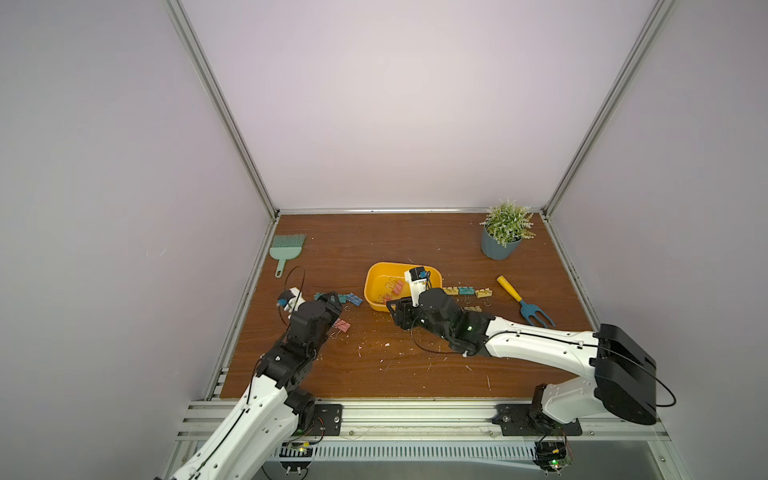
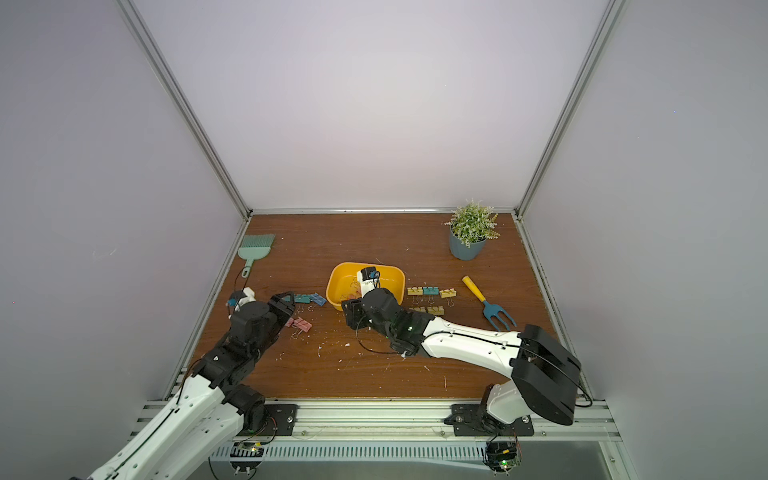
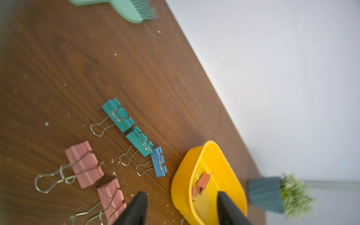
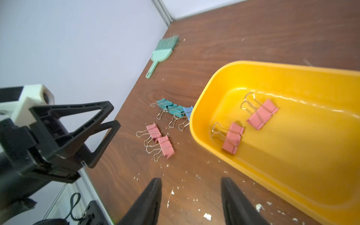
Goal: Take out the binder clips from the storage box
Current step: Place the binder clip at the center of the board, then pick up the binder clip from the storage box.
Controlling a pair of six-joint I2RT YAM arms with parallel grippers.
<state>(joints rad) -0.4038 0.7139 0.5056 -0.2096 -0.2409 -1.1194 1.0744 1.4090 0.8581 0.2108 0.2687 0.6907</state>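
Note:
The yellow storage box (image 1: 374, 270) sits mid-table and holds two pink binder clips (image 4: 263, 114) (image 4: 232, 137). To its left on the wood lie teal and blue clips (image 1: 347, 298) and two pink clips (image 1: 341, 325). To its right lie yellow and teal clips (image 1: 467, 291). My left gripper (image 3: 181, 194) is open and empty, one finger beside a pink clip (image 3: 112, 196), the other seen against the box (image 3: 185, 175). My right gripper (image 4: 191, 180) is open and empty above bare wood, just outside the box's near left wall (image 4: 214, 78).
A green hand brush (image 1: 286, 249) lies at the far left by the wall. A potted plant (image 1: 500, 245) stands at the back right. A garden fork (image 1: 524, 305) with a yellow handle lies right of the clips. White specks litter the wood.

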